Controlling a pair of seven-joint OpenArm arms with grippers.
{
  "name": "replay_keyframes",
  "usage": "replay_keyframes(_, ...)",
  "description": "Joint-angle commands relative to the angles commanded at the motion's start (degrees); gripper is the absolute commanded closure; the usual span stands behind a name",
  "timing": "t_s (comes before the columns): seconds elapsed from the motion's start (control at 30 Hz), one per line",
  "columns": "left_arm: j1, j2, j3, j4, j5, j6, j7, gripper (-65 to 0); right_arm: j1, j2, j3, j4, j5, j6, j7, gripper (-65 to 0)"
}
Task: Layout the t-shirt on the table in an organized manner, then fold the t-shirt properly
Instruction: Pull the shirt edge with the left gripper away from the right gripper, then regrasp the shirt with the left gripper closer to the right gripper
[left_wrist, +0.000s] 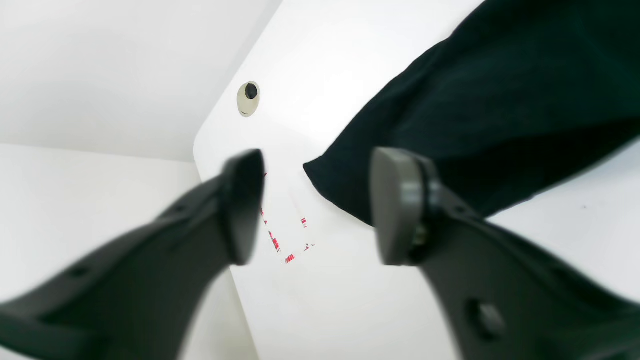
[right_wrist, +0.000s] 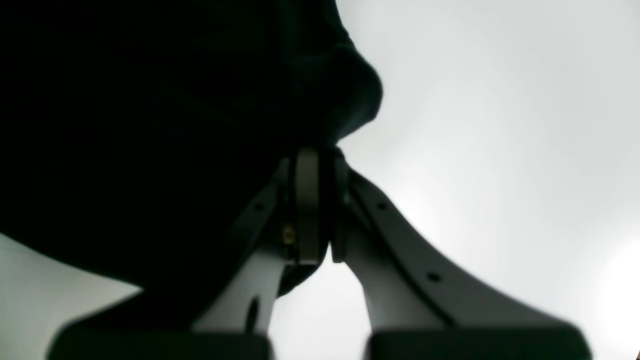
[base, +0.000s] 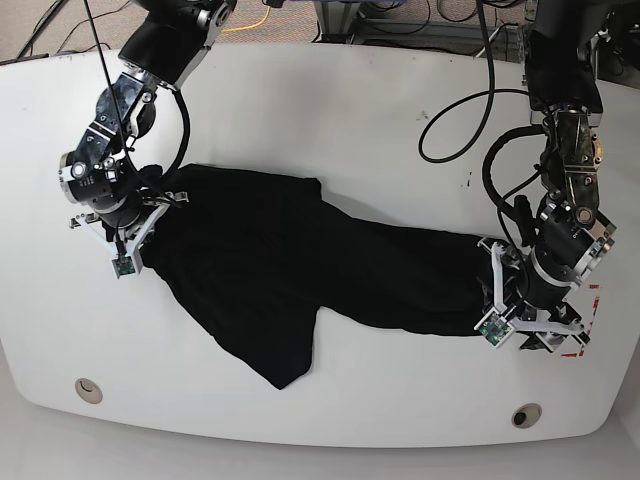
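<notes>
Right tool (right_wrist: 315, 210) pinching t-shirt (right_wrist: 150, 125), left tool (left_wrist: 315, 205) agape

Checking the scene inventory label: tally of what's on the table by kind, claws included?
T-shirt, black: 1
Table, white: 1
Table holes: 2
Red tape mark: 1
Claws: 2, left claw and right claw
Total: 7

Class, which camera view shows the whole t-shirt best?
The base view: the t-shirt lies stretched across the table, outline complete. The left wrist view shows one corner; the right wrist view only dark cloth pinched by the right gripper.
</notes>
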Motion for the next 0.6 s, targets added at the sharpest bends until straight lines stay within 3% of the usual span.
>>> replay_keyframes(0.23,0.53,0.00,0.00,0.18,-0.09,0.00,0.18,-36.7,0.00,0.00,0.00,0.00,0.00,0.00,0.00,-2.4)
replay_keyframes(0.6,10.20,0.35,0.09,-1.41,-0.18,0.00,0.18,-36.7,0.00,0.00,0.00,-0.09,0.00,0.00,0.00,-2.4)
